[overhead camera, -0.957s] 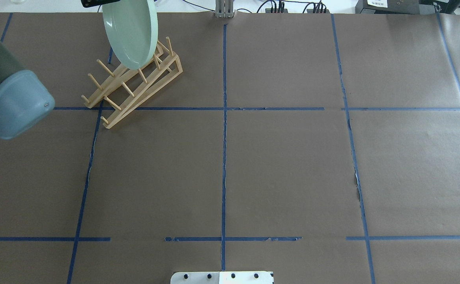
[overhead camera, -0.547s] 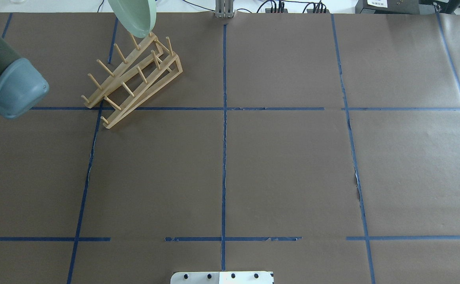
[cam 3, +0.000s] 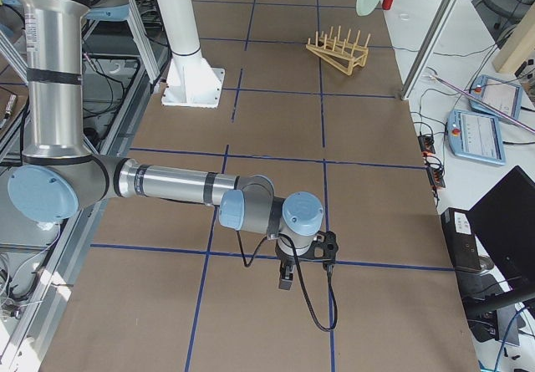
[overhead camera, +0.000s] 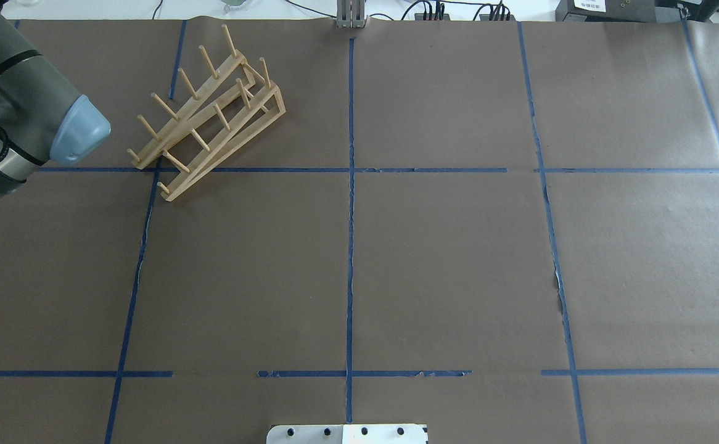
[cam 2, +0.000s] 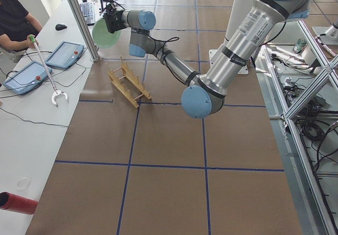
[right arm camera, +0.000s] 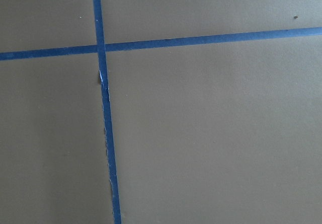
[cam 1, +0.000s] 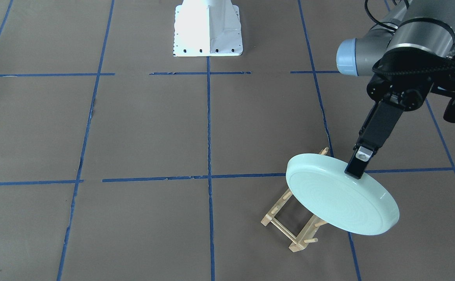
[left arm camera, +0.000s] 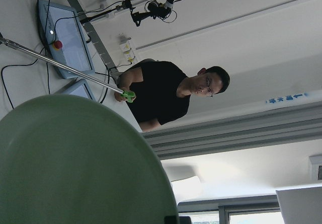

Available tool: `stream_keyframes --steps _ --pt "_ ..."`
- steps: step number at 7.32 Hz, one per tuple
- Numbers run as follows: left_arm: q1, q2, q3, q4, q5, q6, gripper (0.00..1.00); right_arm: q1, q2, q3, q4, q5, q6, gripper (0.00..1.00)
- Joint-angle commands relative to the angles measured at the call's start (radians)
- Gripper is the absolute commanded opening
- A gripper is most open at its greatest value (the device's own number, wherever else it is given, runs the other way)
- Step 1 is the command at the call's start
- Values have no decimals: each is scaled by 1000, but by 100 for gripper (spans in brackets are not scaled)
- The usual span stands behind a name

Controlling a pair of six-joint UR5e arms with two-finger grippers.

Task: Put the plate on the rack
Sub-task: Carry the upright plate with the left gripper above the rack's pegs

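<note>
Since earlier, plate point(cam 1: 340, 195) has moved level, still higher than rack point(cam 1: 290, 222); left claw point(cam 1: 355, 169), arm outstretched, pinches its rim; right claw point(cam 3: 285, 282) opening cannot be told.

A: Even, bright diffuse light. Barely any shadow beside the rack point(overhead camera: 208, 117). Sharp.
B: Left wrist view backlit: plate point(left arm camera: 75, 163) dark, soft. White base point(cam 1: 208, 27) far behind the rack is blown out.
</note>
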Motion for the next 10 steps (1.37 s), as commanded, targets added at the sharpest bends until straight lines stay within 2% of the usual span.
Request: stream_keyframes --steps 1,3,5,9,10 --pt "26 -5 141 -137 135 -43 0 0 0 0 0 0 1 100" --pt "73 9 149 -180 147 -38 0 0 0 0 0 0 -1 100" --pt "101 104 110 -261 147 -35 0 0 0 0 0 0 1 100" --pt "161 106 113 -258 150 -35 0 0 0 0 0 0 1 100" --pt "178 104 114 -258 188 -37 0 0 0 0 0 0 -1 100"
